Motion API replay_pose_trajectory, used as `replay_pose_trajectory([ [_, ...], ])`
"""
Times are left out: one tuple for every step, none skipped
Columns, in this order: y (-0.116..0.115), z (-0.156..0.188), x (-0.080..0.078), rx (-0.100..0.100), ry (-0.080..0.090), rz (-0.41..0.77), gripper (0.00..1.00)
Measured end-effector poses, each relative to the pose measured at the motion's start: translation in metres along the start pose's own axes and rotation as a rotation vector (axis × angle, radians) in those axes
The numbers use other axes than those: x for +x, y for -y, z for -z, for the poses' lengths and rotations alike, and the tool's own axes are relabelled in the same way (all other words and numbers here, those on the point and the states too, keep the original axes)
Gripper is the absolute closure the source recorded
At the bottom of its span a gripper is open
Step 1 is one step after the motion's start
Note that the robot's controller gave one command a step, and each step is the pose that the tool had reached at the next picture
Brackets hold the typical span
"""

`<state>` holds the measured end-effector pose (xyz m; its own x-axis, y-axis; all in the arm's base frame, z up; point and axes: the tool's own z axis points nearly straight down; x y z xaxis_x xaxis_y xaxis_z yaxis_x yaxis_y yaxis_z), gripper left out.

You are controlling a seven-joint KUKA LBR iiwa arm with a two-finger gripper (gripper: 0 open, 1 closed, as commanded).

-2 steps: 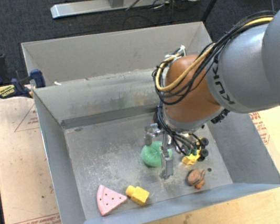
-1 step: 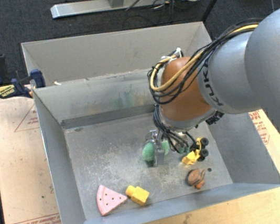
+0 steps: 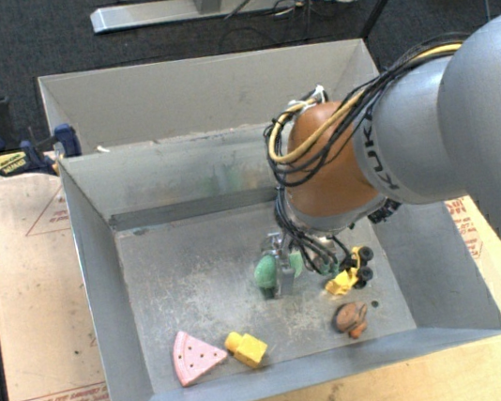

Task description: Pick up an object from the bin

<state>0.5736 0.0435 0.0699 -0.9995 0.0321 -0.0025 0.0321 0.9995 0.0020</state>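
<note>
**binwatcher:** ok, rundown of the bin (image 3: 100,267) from the left. On the floor near the front wall there's a pink wedge (image 3: 195,357), triangle shaped with little holes in it, kinda like a cheese slice, lying flat. Just to its right, close but not quite touching as far as I can see, is a small yellow block (image 3: 247,349). Both are well apart from where the action is.

**gripfan:** and the tool? Is it clamped on anything?

**binwatcher:** honestly can't tell whether it's clenched or released, the wrist hides too much. The gripper (image 3: 286,265) is down low near the middle of the floor, and a green lump (image 3: 266,276), rounded and soft looking, sits right up against its left side. Touching it or just beside it, I can't say which.

**gripfan:** anything on the right?

**binwatcher:** yeah, a yellow-and-black toy (image 3: 347,276) just right of the gripper, under the wrist, and in front of that a brown roundish thing (image 3: 350,318) near the front wall. Above all that is the orange cover (image 3: 326,168) with yellow and black cables (image 3: 291,145) looped around it, then the big grey arm (image 3: 448,128) coming in over the right rim.
</note>
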Motion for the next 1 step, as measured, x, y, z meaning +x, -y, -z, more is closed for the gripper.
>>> replay_pose_trajectory([
  [0.035,0.207,-0.0161,0.002,0.009,0.028,1.0],
])
